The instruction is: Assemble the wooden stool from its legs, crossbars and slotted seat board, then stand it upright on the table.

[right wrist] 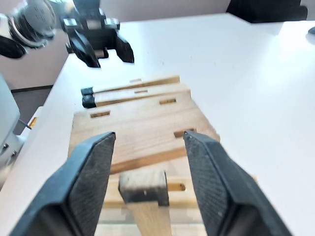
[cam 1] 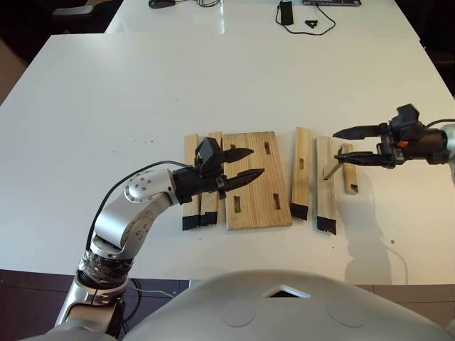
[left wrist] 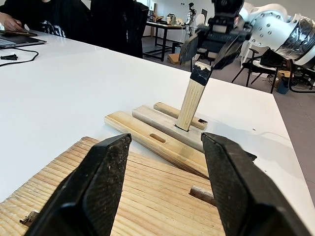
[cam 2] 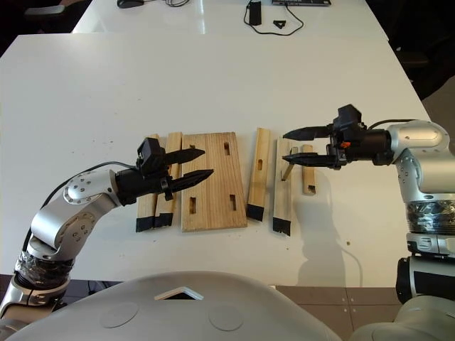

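Note:
The slotted seat board [cam 1: 257,206] lies flat mid-table. Two black-tipped legs [cam 1: 191,145] lie side by side at its left, and two more legs [cam 1: 301,167] [cam 1: 325,199] at its right. A short crossbar [left wrist: 189,105] stands tilted in the slot of the rightmost leg, its dark top [right wrist: 143,189] between the right gripper's fingers without touching them. My right gripper [cam 1: 338,145] is open above that leg. Another short crossbar [cam 1: 348,177] lies flat just to the right. My left gripper [cam 1: 256,161] hovers open over the board's left half, holding nothing.
The white table [cam 1: 142,92] is bare to the left and beyond the parts. A second table behind carries a cable and small dark devices [cam 1: 286,13]. The table's front edge runs close below the board.

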